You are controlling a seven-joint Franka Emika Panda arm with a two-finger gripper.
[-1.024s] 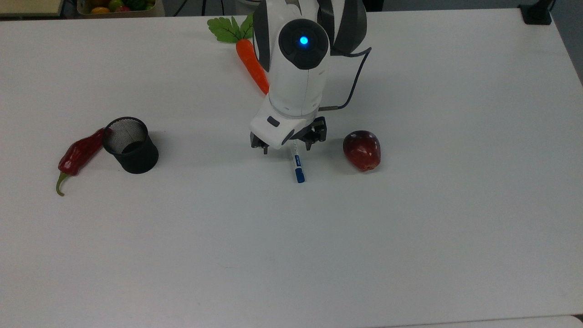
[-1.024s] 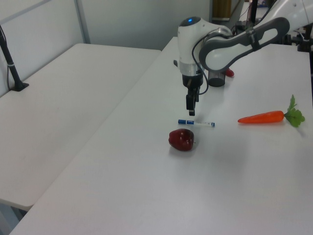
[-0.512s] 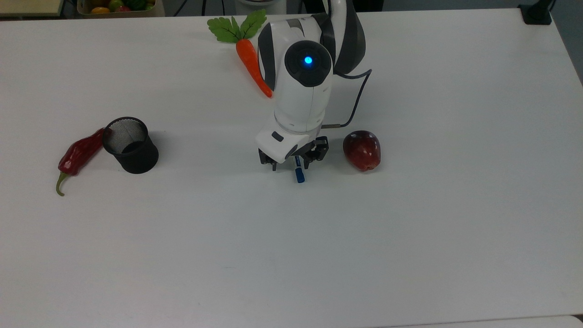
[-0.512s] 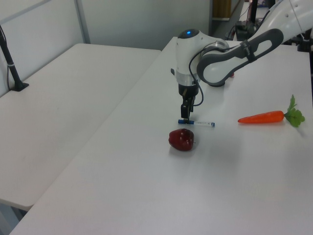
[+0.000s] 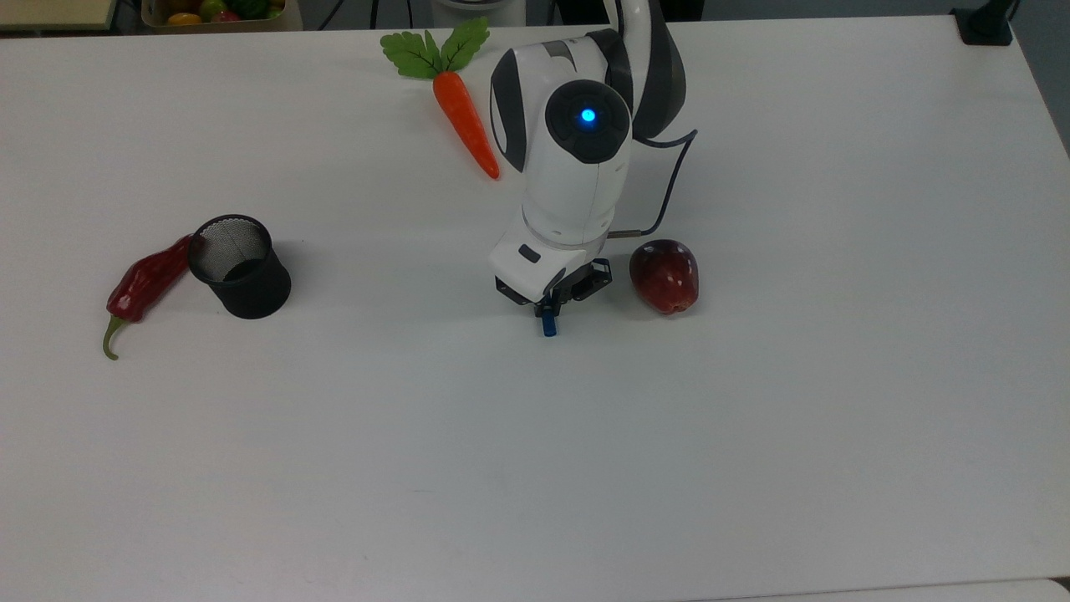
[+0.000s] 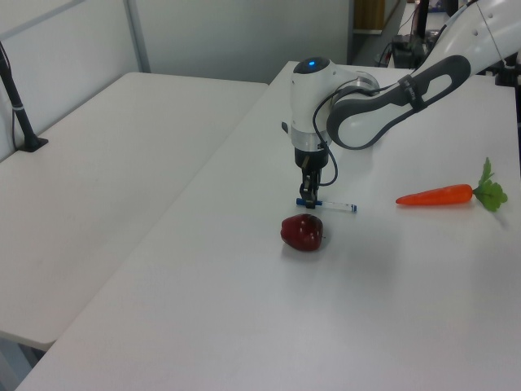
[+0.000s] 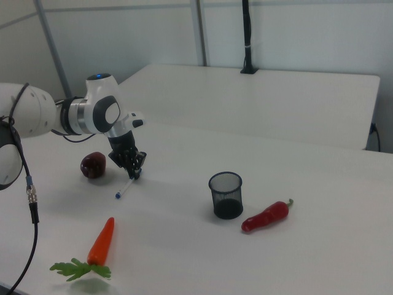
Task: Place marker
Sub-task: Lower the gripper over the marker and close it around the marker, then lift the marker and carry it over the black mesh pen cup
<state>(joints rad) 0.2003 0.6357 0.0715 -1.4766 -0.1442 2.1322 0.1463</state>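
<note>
The marker [image 6: 326,204] is seen lying flat on the white table [image 5: 752,435], a slim white barrel with a blue cap and a small blue tip at the far end [image 7: 117,196]. In the left view it is found just behind the red apple [image 6: 303,232], stretching from the cap toward the left view's right. In the top view only the blue cap end [image 5: 549,324] is left showing; the barrel is covered by the arm's wrist. The apple [image 5: 664,276] is used as the landmark: the cap lies near it, toward the top view's left, not touching.

The gripper [image 6: 309,198] is lowered right onto the cap end, and its fingers [image 7: 132,169] are seen drawn in close on either side of the marker. The marker is truly clamped, not merely flanked. The blue label on the barrel cannot be made out.

The carrot [image 5: 462,113] is placed well behind the apple, and the black mesh cup [image 5: 240,266] well apart from it at the top view's left, with the red chili [image 5: 144,283] touching the cup's far side. A box of fruit [image 5: 219,12] is cut off at the top edge.
</note>
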